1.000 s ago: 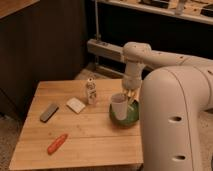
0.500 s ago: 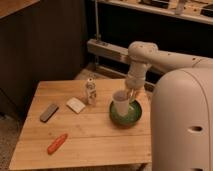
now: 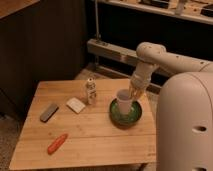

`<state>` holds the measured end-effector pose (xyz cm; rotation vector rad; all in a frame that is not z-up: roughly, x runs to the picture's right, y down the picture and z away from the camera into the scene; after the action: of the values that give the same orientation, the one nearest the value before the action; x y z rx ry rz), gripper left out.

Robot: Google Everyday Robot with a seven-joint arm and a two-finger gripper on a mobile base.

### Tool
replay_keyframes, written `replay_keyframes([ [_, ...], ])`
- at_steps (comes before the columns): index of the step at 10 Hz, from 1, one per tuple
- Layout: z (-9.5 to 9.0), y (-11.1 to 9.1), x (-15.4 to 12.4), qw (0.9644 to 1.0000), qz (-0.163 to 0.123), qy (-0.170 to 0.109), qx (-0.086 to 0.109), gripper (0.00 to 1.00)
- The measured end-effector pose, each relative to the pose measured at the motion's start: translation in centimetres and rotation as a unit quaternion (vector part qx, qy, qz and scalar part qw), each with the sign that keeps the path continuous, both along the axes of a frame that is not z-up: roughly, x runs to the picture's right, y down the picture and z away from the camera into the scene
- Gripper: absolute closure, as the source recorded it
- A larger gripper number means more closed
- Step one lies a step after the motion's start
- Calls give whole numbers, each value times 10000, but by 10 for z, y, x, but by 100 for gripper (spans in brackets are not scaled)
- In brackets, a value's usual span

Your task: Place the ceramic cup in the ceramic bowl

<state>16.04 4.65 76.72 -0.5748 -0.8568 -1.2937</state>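
The white ceramic cup (image 3: 123,101) is upright over the glossy green ceramic bowl (image 3: 131,119) at the right side of the wooden table (image 3: 95,135). My gripper (image 3: 133,92) hangs from the white arm that comes in from the right. It is right at the cup's far right rim, just above the bowl. I cannot tell whether it still touches the cup.
A small white bottle with a dark label (image 3: 90,91) and a flat white square (image 3: 76,104) lie left of the bowl. A grey bar (image 3: 48,112) and an orange-red object (image 3: 57,143) lie farther left and front. My white body (image 3: 187,125) fills the right; shelving stands behind.
The cup has moved with the gripper, over the bowl. My body has drawn back to the right of the view, and the gripper sits at the same height by the cup's rim.
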Motion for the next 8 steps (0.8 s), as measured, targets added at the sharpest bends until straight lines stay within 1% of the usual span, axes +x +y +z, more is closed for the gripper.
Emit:
replay_keyframes([
  [1,1,2,13,10000,22,24,5,78],
  [2,2,7,12,10000,-18,25,-18,82],
  [4,11,10,3,10000,-49,64,-15,97],
  [6,20,12,-6,9999,-72,83,-7,99],
  [8,22,17,0,9999,-74,134,15,99],
])
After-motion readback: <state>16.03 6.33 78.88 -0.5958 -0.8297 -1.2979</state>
